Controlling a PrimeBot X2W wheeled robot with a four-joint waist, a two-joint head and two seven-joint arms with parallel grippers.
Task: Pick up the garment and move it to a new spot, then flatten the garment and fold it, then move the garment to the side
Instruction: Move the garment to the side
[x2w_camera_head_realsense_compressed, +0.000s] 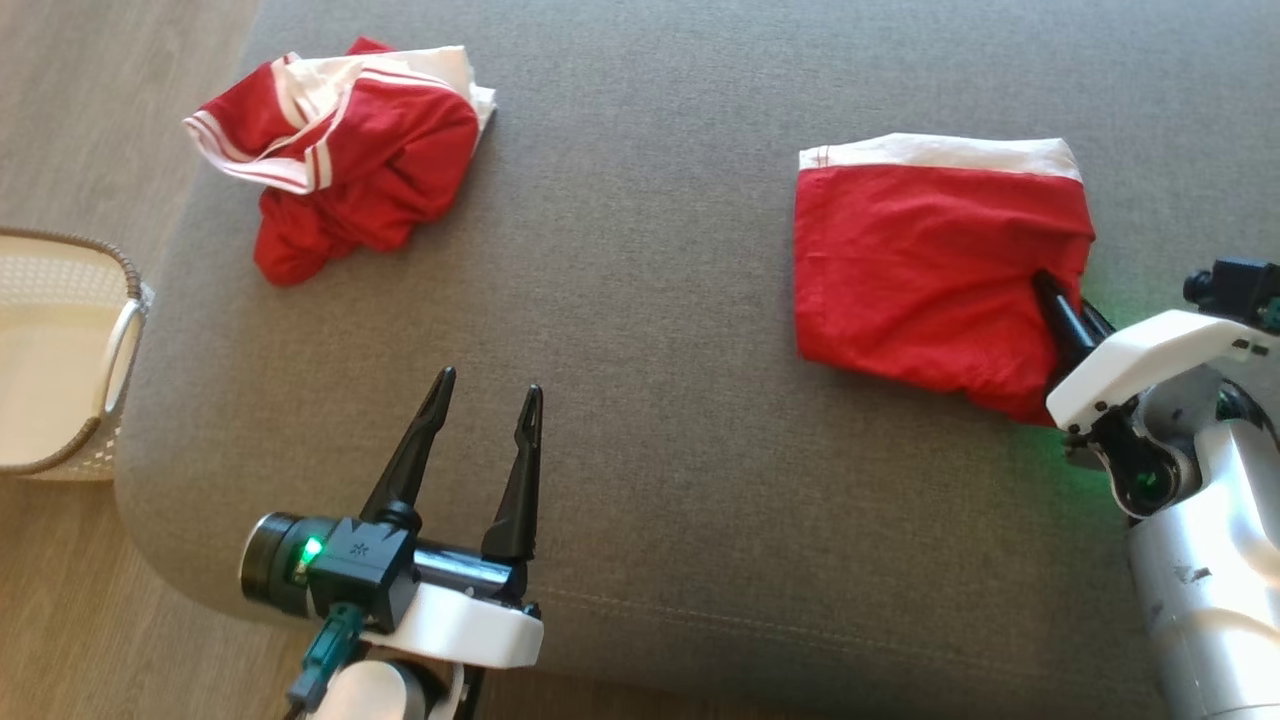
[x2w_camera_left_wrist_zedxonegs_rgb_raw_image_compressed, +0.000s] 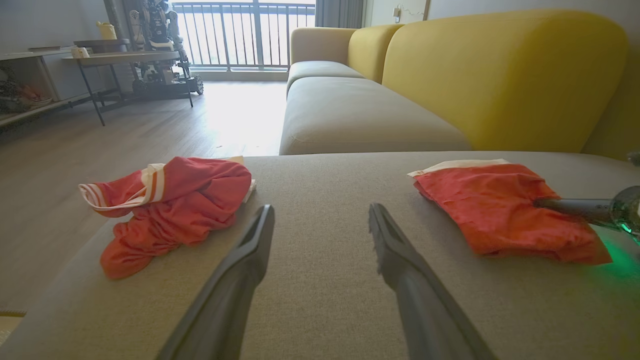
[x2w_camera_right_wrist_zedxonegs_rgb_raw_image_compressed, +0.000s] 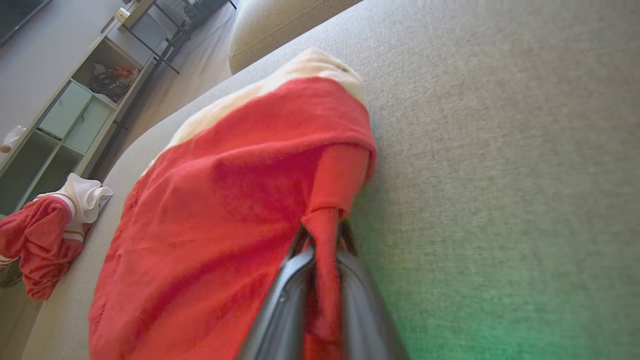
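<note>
One sofa (x2w_camera_head_realsense_compressed: 650, 300) bears two garments: a crumpled garment (x2w_camera_head_realsense_compressed: 370, 170) and a folded garment (x2w_camera_head_realsense_compressed: 920, 270), pinched in the jaws of the right gripper (x2w_camera_right_wrist_zedxonegs_rgb_raw_image_compressed: 324, 235). The left gripper (x2w_camera_head_realsense_compressed: 491, 381) has its jaws spread.

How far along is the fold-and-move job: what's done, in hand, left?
Done: the folded garment lies flat on the sofa. In hand: the right gripper is shut on its edge, likely to move it aside. Left: that move. The crumpled garment looks untouched; the left gripper hangs open.
</note>
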